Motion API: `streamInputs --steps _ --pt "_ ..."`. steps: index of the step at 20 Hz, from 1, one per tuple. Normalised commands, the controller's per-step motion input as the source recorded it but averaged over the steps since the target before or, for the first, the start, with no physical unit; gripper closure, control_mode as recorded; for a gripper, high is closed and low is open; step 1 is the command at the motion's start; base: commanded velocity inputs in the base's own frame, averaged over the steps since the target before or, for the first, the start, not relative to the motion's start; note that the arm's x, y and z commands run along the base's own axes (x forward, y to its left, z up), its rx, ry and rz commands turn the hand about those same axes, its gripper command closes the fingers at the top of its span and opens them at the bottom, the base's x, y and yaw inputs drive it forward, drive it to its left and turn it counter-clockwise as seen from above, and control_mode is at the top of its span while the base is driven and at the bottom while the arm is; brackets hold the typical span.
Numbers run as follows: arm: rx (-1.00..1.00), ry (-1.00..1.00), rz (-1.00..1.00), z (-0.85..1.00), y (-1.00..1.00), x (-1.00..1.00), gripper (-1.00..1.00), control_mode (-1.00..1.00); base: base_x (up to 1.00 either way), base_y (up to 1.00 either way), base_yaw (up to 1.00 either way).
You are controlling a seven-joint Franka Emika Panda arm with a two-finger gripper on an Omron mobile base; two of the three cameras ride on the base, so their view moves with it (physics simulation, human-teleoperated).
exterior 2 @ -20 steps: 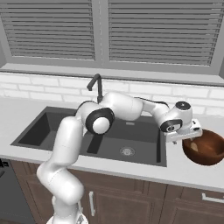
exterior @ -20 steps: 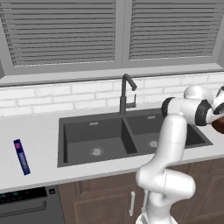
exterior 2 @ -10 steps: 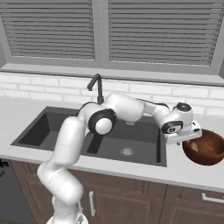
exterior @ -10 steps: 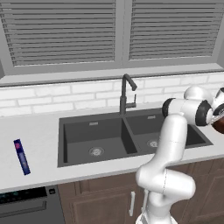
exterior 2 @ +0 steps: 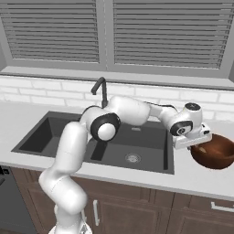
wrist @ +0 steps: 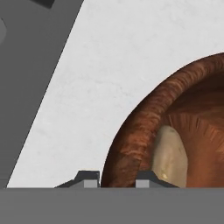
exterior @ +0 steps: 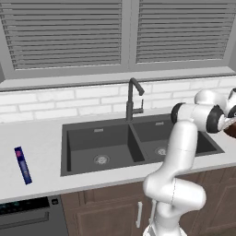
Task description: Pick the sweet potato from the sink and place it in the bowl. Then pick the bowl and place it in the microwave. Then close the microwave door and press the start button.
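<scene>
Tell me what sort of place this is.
A rendered home kitchen, most likely: a dark double-basin sink with a tall faucet set in a pale counter, wooden cabinets below and a blinded window above white tile.

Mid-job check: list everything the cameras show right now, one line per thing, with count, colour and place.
sink: one, dark grey, double basin, set in the counter below the window
faucet: one, dark, behind the sink's divider
bowl: one, reddish-brown, held just above the counter to the right of the sink
sweet potato: one, pale tan in the hand view, inside the bowl against its near wall
counter: one, white, around the sink
blue stick-shaped item: one, on the counter left of the sink
window blinds: two, grey, above the backsplash
cabinets: brown, under the counter
arm: one, white, reaching right over the sink
claw: one, dark tips straddling the bowl's rim
</scene>
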Motion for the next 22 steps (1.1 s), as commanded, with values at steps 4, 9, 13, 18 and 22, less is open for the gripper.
streamInputs --steps 4,9,13,18,22 --pt "-0.07 -0.08 0.06 0.74 0.68 -0.52 1.00 -1.00 0.00 0.00 0.00" --pt "-0.08 -0.14 0.15 0.71 0.90 -0.42 1.00 -1.00 0.00 0.00 0.00" --pt "-0.02 -0.01 0.25 0.69 1.00 -0.32 1.00 -1.00 0.00 0.00 0.00" --pt "0.00 -0.03 0.35 0.58 1.00 -0.43 1.00 -1.00 0.00 0.00 0.00" --pt "0.00 -0.04 0.40 0.60 1.00 -0.38 1.00 -1.00 0.00 0.00 0.00"
